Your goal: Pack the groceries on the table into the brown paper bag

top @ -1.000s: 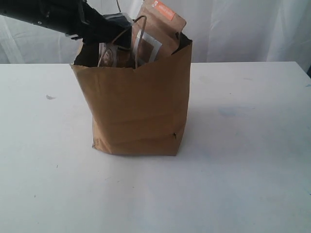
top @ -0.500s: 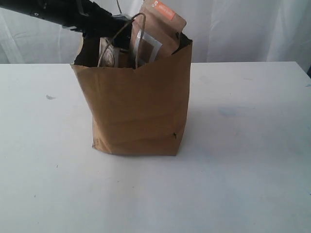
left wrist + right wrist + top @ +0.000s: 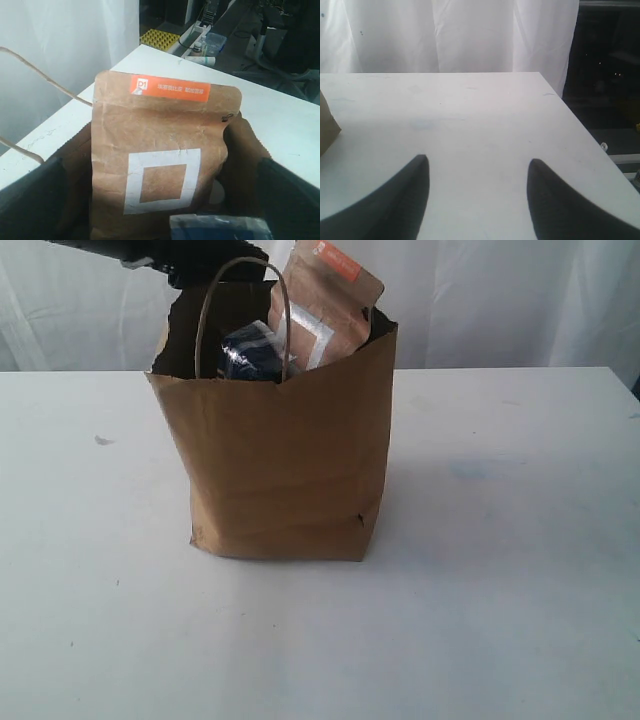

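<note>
My left gripper [image 3: 160, 164] hung over the tall brown kraft-paper bag [image 3: 280, 470], jaws spread wide, gripping nothing. Inside the bag: crinkly dark-blue noodle pack [image 3: 250, 352], w/ flat matte brown orange-labelled pouch [image 3: 325, 300] upright beside it, top poking above the rim. Bag was creased, twisted cord handle [image 3: 205, 310] arching up, standing on smooth white tabletop [image 3: 500, 590]. My right gripper [image 3: 477, 161]: jaws apart, empty, above the tabletop.

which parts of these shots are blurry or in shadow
Exterior view: the brown paper bag throws a faint shadow to its right on the table, its mouth dark. Left wrist view: the pouch is sharp, the near jaws blurred. Right wrist view: jaws blurred, table washed out.
</note>
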